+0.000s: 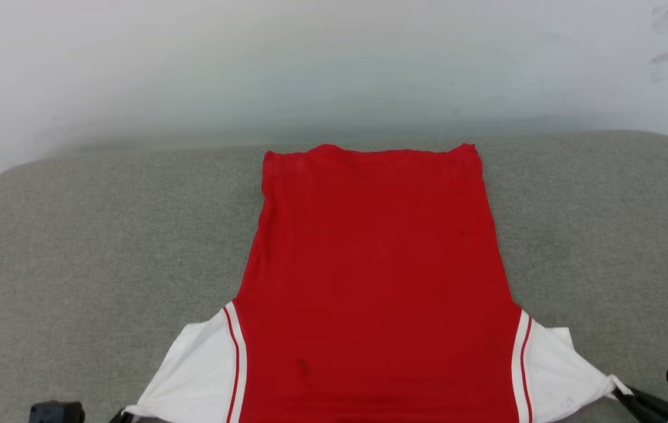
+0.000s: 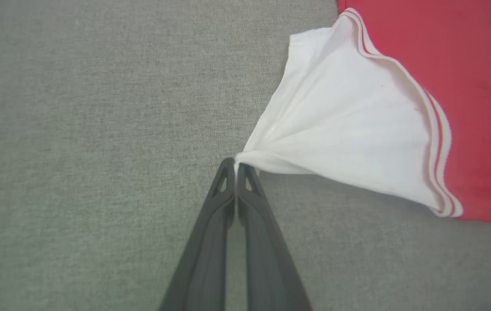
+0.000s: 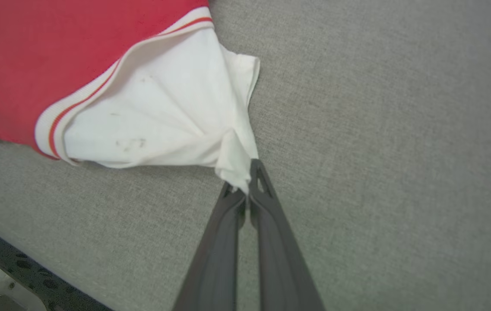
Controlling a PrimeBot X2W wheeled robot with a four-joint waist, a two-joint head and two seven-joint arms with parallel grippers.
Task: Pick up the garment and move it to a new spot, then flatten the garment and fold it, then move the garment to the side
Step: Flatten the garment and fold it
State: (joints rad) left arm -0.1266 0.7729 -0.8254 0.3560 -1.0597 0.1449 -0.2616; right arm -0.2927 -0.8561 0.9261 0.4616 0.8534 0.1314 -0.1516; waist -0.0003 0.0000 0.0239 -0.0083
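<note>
On the grey fabric-covered table [image 1: 75,235] the red jersey-style garment with white short sleeves [image 1: 375,282] lies spread, hem toward twelve o'clock. The left gripper [image 2: 235,166] at seven and the right gripper [image 3: 247,183] at four each pinch a sleeve tip taut. I judge this to be the flattening step. Folding next calls for carrying a sleeve inward.

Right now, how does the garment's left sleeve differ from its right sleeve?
The left sleeve fans out smoothly to a point at the left gripper; the right sleeve bunches at the right gripper, with a flap sticking out beside it. The right sleeve shows grey smudges; the left sleeve looks nearly clean. Both are white with red-striped trim, pinched at the tip by a shut gripper.
</note>
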